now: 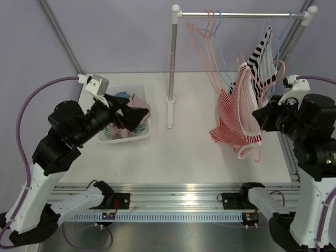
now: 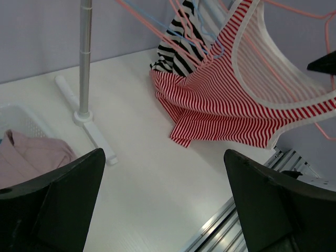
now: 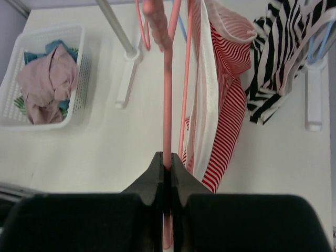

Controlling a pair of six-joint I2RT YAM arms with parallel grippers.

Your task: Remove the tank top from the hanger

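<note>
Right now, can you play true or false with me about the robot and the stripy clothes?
1. The right gripper is pinched shut on a pink hanger. True.
2. The left gripper is holding the red striped tank top. False: its jaws are wide open with nothing between them, and the top hangs away from it.
3. The white basket is empty. False: there are clothes in it, with a pink piece on top.
4. A black-and-white striped top hangs from the rail. True.
</note>
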